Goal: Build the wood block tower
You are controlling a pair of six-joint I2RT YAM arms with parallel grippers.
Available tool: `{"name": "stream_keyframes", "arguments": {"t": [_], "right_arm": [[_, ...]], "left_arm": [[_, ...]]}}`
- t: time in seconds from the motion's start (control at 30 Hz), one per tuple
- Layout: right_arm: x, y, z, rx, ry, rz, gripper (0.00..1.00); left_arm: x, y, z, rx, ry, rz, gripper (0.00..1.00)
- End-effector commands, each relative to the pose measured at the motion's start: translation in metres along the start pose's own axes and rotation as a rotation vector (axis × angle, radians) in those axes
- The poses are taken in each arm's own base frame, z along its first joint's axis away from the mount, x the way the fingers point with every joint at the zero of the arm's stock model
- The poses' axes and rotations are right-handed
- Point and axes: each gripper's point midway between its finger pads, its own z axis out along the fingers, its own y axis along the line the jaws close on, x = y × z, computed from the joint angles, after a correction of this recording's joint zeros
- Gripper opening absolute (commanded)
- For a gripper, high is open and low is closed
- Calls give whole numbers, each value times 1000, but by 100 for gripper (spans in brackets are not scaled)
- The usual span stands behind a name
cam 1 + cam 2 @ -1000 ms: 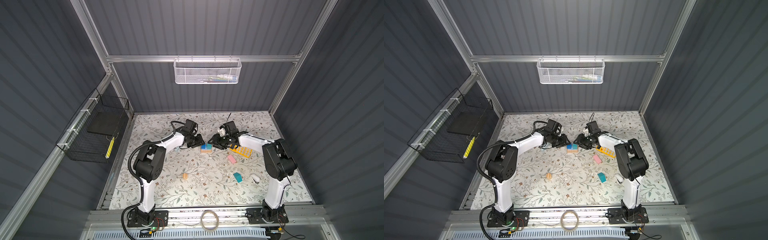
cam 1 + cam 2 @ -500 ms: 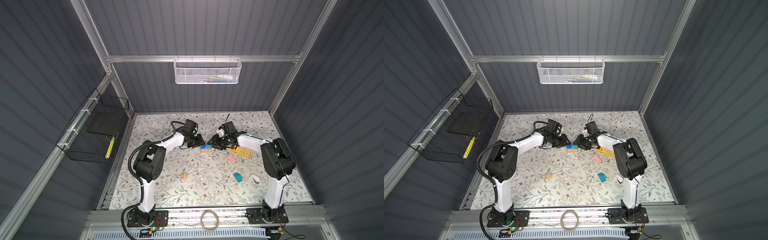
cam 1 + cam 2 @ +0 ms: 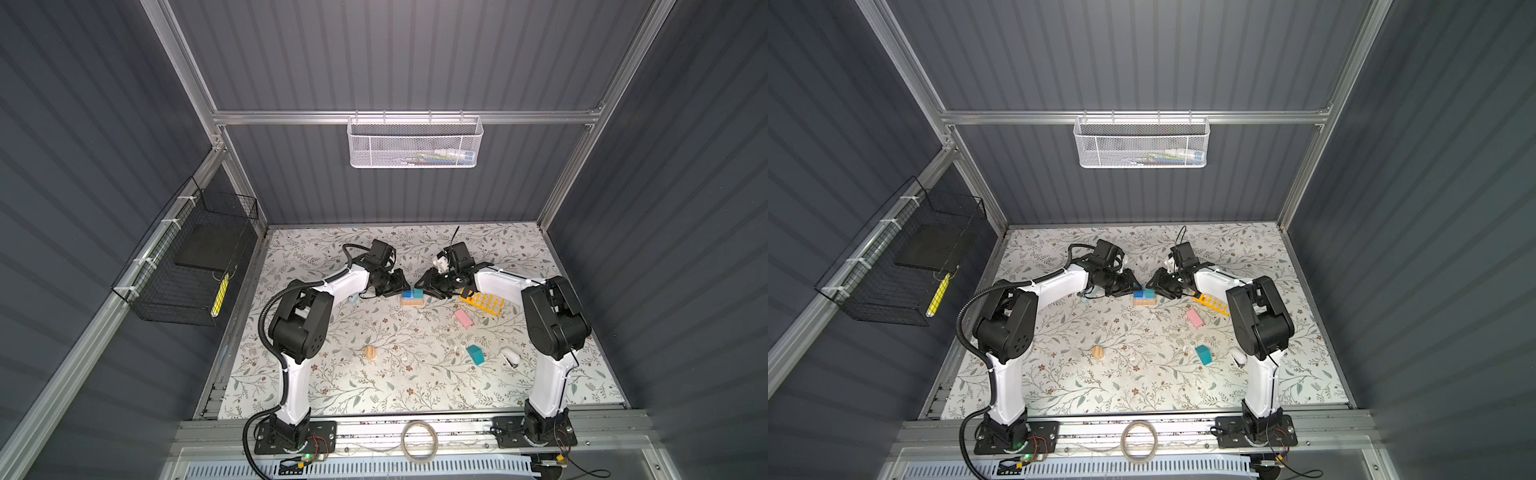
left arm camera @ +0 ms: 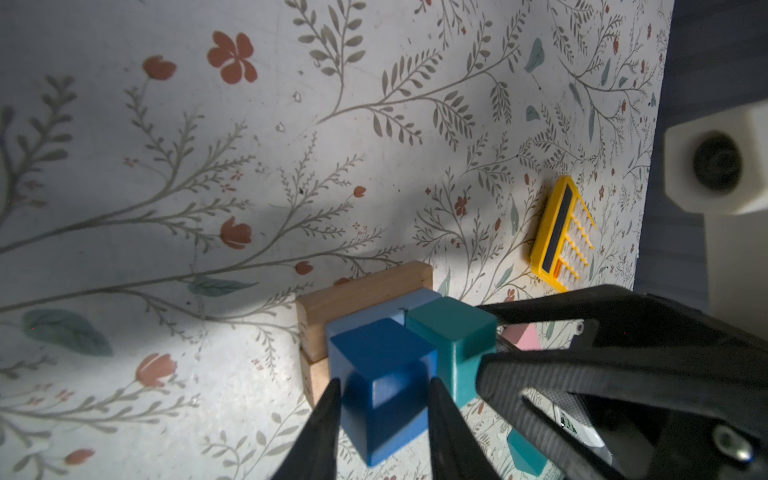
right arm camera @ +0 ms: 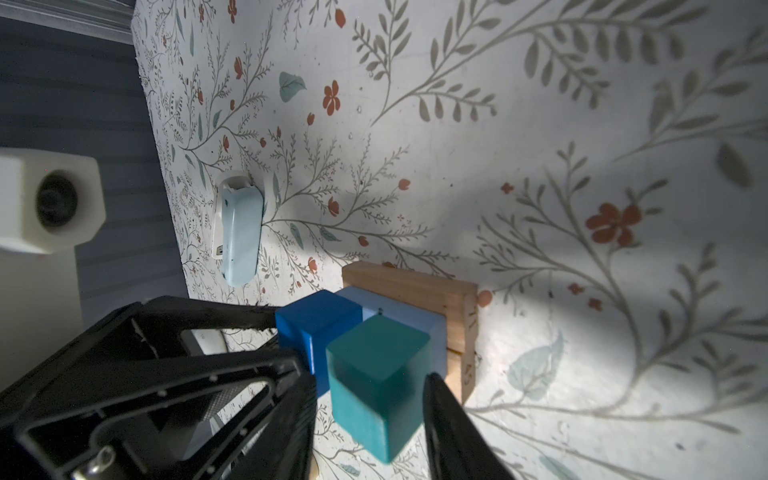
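Top views: tower (image 3: 412, 297) stands mid-rear on the table (image 3: 374, 386), between left gripper (image 3: 404, 286) and right gripper (image 3: 420, 286).
Left wrist: jaws narrow, not yet pinching the dark-blue cube (image 4: 382, 365) atop the tower.
Right wrist: jaws flank the teal cube (image 5: 374, 374); contact unclear.

The tan bars (image 4: 365, 286) show bare, matt wood grain. The dark blue block (image 4: 382, 345) and teal block (image 4: 451, 324) carry smooth satin paint. The yellow calculator (image 4: 557, 237) looks plastic; the desk (image 4: 166, 145) cover is matt.
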Motion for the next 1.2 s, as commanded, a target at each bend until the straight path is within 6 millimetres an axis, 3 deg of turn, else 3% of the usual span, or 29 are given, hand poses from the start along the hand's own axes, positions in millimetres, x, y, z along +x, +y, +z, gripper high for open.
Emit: {"name": "stream_keyframes", "arguments": {"t": [0.0,1.17], "right_arm": [[1,4,4,-3,15,-13,44],[1,4,8,8,21,-16,40]], "left_arm": [[-7,-9,-1,24,-6,1,35],[-4,-19,1,28,5,14,31]]}}
